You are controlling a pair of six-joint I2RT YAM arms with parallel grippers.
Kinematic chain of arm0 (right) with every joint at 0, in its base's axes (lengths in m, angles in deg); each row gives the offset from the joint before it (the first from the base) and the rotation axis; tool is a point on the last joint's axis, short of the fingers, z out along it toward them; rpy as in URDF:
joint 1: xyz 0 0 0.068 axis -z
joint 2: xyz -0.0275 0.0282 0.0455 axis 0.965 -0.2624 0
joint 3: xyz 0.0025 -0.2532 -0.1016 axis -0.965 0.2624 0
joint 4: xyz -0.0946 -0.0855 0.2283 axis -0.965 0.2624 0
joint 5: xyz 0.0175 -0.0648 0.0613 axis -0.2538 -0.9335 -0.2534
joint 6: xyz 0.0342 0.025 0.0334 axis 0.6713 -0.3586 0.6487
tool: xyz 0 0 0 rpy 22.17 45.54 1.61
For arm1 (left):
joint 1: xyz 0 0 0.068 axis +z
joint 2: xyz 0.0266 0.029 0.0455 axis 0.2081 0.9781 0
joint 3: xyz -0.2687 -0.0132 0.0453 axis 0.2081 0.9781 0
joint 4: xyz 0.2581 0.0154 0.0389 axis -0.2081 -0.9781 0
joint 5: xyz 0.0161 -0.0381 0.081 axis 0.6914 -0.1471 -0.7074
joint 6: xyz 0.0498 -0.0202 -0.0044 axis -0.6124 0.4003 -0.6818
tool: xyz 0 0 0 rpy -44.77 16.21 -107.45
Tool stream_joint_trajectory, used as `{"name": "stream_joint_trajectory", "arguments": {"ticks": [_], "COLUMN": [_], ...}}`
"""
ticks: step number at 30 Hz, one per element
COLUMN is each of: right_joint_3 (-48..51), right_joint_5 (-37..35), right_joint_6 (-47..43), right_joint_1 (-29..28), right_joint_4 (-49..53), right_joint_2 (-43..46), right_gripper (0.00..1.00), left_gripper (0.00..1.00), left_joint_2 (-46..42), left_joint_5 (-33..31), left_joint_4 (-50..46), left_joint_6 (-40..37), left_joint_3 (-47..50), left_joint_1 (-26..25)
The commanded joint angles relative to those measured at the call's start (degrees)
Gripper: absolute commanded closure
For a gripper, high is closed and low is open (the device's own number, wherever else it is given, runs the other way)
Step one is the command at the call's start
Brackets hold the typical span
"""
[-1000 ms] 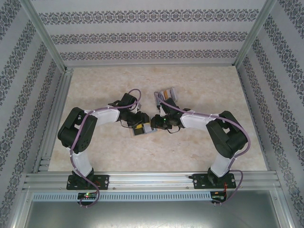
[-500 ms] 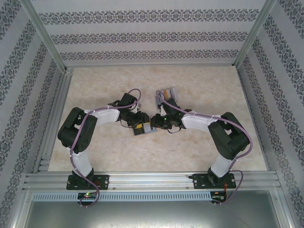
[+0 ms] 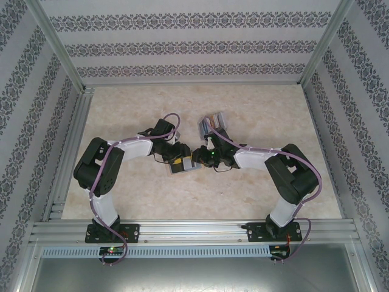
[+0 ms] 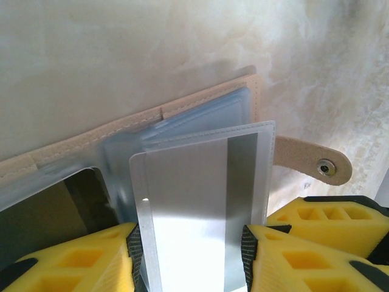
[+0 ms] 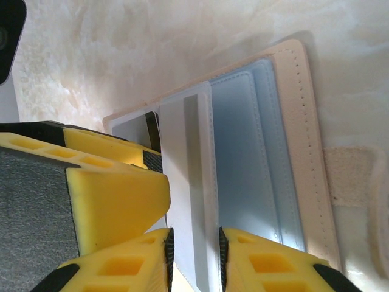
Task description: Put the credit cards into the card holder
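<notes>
Two arms meet mid-table in the top view. The left gripper [image 3: 177, 157] and right gripper [image 3: 198, 159] are both down at the open card holder [image 3: 183, 167]. More credit cards [image 3: 214, 120] stand in a clear tray [image 3: 203, 126] just beyond the right arm.

From the left wrist, the tan holder lies open on the marbled table [image 4: 121, 55], its snap tab [image 4: 313, 164] out to the right. A clear sleeve [image 4: 200, 201] lies between the yellow fingers [image 4: 304, 258], which stand about half apart at its two edges. I cannot tell whether they pinch it.

From the right wrist, the jaws are part open at a light, clear sleeve [image 5: 193, 182]. It reaches over the holder beside its grey-blue pockets [image 5: 255, 158].
</notes>
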Motion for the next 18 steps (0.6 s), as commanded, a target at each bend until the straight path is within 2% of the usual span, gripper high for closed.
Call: {"name": "stream_joint_trajectory", "arguments": {"ticks": [1,9,18], "right_joint_3": [-1.6,-1.1,-0.3], "right_joint_5": [8.5,11.0,10.9], "right_joint_6": [1.4,3.9,3.2], "right_joint_1": [-1.1,-1.5,-1.4], "right_joint_4": [-13.0,-18.2,-17.7], "right_joint_2": [2.6,2.7,4.2], "right_gripper": [0.70,0.70,0.70], "left_gripper": [0.51,0.51,0.51], "left_joint_2": [0.1,-1.1,-3.1], "left_joint_5": [-0.3,-0.8,-2.3], "left_joint_4": [1.3,0.3,-0.8], "left_joint_6": [0.9,0.7,0.5], "left_joint_3": [-0.2,-0.6,-0.1], "left_joint_1": [-1.2,-1.2,-1.1]}}
